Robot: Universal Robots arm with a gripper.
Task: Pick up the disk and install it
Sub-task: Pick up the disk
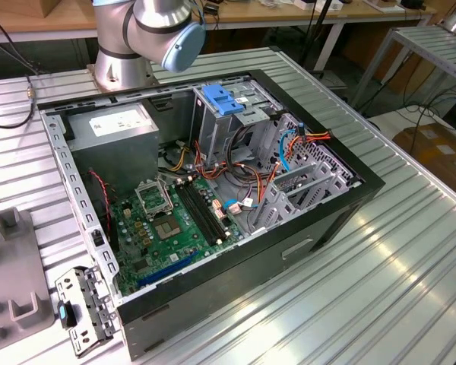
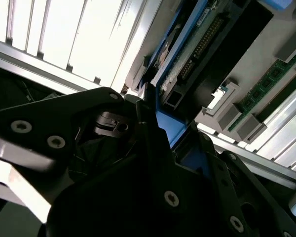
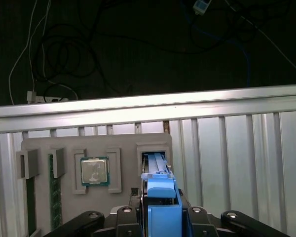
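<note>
Your gripper [image 3: 163, 218] pinched the disk [image 3: 160, 186] by its blue rail, upright in the slot of the grey holder [image 3: 89, 145]. A tilted lift could jam it there or loosen the hold.

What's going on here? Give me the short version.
A single robot arm is working on the disk. In both wrist views its gripper is right at the disk's blue carrier, and the disk stands on edge at a slot of the grey parts tray, beside a processor chip. The disk is gripped. The open computer case sits on the slatted metal table; the disk is not in it yet.
</note>
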